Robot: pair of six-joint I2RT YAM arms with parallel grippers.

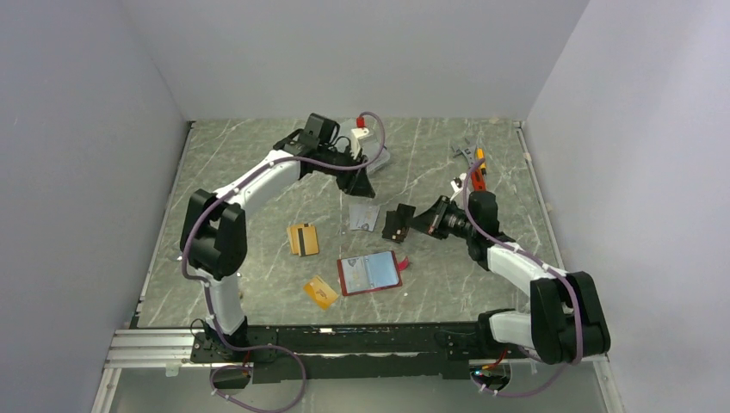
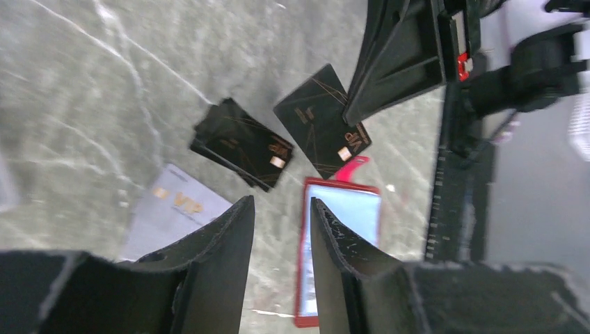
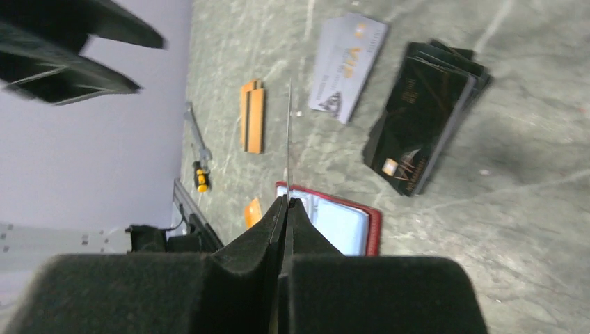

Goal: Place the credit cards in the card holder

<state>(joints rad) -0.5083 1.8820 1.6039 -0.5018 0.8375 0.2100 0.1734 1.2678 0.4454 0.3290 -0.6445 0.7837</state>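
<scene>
Beside card holder, three orange cards

The card holder is showing red round light blue; an orange-gold card is carrying a black stripe; the table is showing grey-green marble with pale veins

— Where did you find the card holder?
— I saw it lying flat and open, with a red rim and the light blue inside facing up. Its snap tab stuck out on the right.
— And the cards?
— I counted three orange ones left of it. The striped orange card lay farther back with another, and a plain orange card sat just off the holder's near-left corner. The silver-grey card lay flat behind the holder. A dark card with a gold chip was pinched in my right gripper.
</scene>
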